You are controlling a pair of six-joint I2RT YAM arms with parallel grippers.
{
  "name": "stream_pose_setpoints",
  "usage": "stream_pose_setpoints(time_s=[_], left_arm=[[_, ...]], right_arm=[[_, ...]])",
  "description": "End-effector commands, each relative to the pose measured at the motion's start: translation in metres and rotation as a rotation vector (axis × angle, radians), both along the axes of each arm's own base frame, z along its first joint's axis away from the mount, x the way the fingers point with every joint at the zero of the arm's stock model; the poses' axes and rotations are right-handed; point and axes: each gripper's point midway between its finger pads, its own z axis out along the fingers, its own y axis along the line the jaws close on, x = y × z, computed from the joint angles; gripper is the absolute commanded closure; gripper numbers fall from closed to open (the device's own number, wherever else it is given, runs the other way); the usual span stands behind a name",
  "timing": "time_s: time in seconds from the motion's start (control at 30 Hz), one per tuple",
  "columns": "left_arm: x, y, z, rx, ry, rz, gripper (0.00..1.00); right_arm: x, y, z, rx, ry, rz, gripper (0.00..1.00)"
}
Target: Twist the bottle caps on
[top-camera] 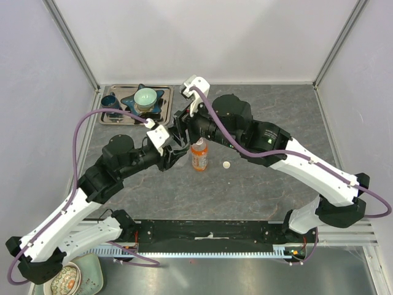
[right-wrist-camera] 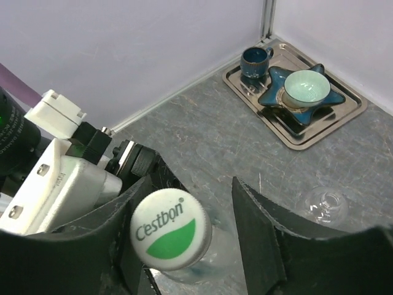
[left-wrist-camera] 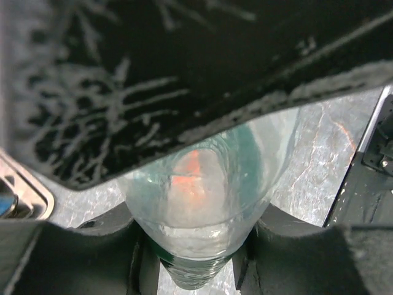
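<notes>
Right fingers: released. One finger lies against the rim of a white and green cap; the other stands apart from it, with a clear gap between.

Left fingers: clenched on the green-tinted bottle, one finger on each side of its body, as the left wrist view shows.

The white and green cap sits on the neck of the green-tinted bottle. Whether it is fully screwed down cannot be told. In the overhead view both sets of fingers meet near the middle of the surface and hide this bottle.

An orange bottle stands upright just to the right of the fingers. A loose cap lies on the surface near it, not touching it.

A small clear bottle lies on the surface beside the right fingers, apart from them.

At the far left corner, a metal tray holds a dark blue cup and a blue star-shaped dish carrying a pale green bowl.
</notes>
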Motion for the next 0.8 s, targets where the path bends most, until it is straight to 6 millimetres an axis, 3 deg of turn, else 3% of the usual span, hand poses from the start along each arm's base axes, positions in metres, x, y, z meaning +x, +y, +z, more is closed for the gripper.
stream_pose_setpoints(time_s=[0.0, 0.33, 0.37, 0.43, 0.47, 0.67, 0.77], left_arm=[[-0.013, -0.006, 0.076, -0.182, -0.208, -0.083, 0.98], [-0.025, -0.006, 0.072, -0.182, -0.192, -0.142, 0.98], [-0.027, -0.007, 0.070, -0.179, -0.187, -0.155, 0.98], [-0.032, -0.009, 0.067, -0.175, -0.177, -0.185, 0.98], [-0.033, -0.011, 0.064, -0.173, -0.168, -0.194, 0.98], [-0.045, -0.015, 0.059, -0.174, -0.135, -0.265, 0.98], [-0.065, -0.022, 0.054, -0.175, -0.096, -0.380, 0.98]], right_arm=[[-0.008, -0.014, 0.012, -0.016, 0.002, 0.012, 0.36], [-0.035, -0.054, 0.046, 0.025, -0.109, 0.109, 0.16], [-0.051, -0.054, 0.048, 0.022, -0.132, 0.215, 0.15], [-0.057, -0.057, 0.051, 0.027, -0.147, 0.281, 0.13], [-0.070, -0.058, 0.053, 0.025, -0.173, 0.368, 0.12], [-0.082, -0.061, 0.066, 0.045, -0.240, 0.491, 0.09], [-0.094, -0.060, 0.081, 0.083, -0.310, 0.616, 0.09]])
